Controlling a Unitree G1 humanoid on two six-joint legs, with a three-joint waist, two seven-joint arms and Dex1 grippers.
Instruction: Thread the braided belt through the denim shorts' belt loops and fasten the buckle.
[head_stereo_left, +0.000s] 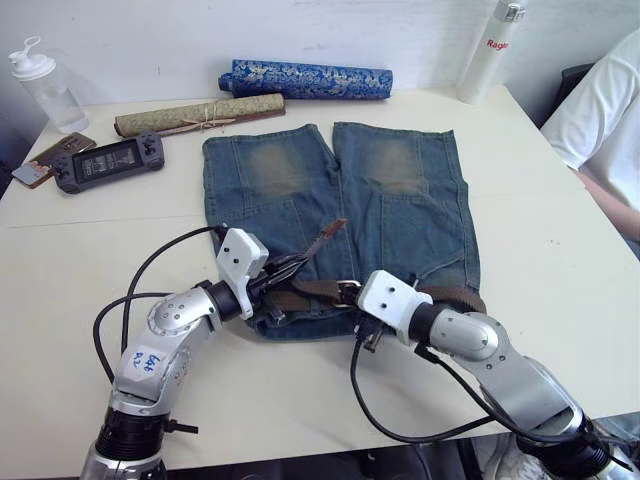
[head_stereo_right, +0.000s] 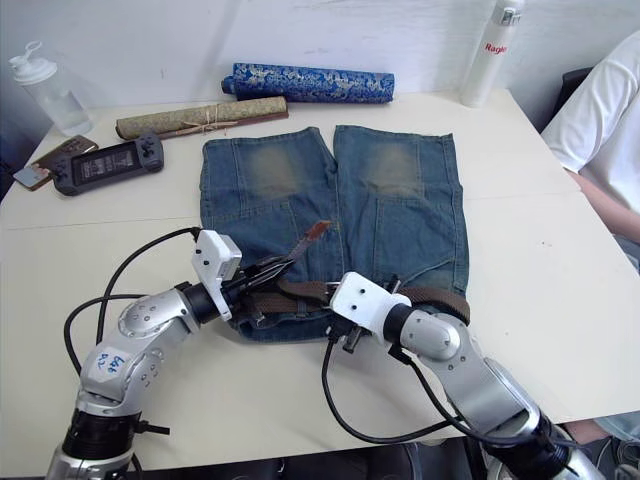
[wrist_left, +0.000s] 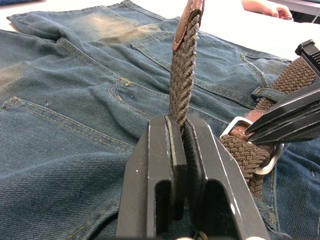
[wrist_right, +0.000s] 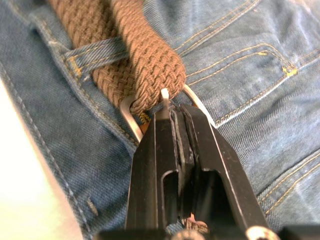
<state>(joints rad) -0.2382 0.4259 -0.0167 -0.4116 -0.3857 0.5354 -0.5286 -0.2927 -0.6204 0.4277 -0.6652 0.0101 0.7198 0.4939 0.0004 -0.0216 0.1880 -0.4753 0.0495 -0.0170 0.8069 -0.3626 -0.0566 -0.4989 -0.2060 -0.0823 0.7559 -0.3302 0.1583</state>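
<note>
The denim shorts (head_stereo_left: 400, 200) lie flat on the table, waistband toward me. The braided belt (head_stereo_left: 455, 296) runs along the waistband and passes under a belt loop (wrist_right: 92, 52). My left gripper (wrist_left: 182, 125) is shut on the belt's free end, which rises from the jaws to its tan tip (head_stereo_left: 335, 228). My right gripper (wrist_right: 172, 112) is shut on the buckle (wrist_right: 127, 112), its metal pinched at the fingertips. The two grippers are close together at the waistband's middle. In the left wrist view the buckle (wrist_left: 235, 125) lies right beside the right gripper's fingers (wrist_left: 290, 120).
At the back lie a tan rolled mat (head_stereo_left: 200, 113) and a blue patterned roll (head_stereo_left: 305, 80). A game console (head_stereo_left: 108, 162) and a clear bottle (head_stereo_left: 45, 85) are at the far left, a white bottle (head_stereo_left: 490, 50) at the back right. A person (head_stereo_left: 605, 110) sits at the right edge.
</note>
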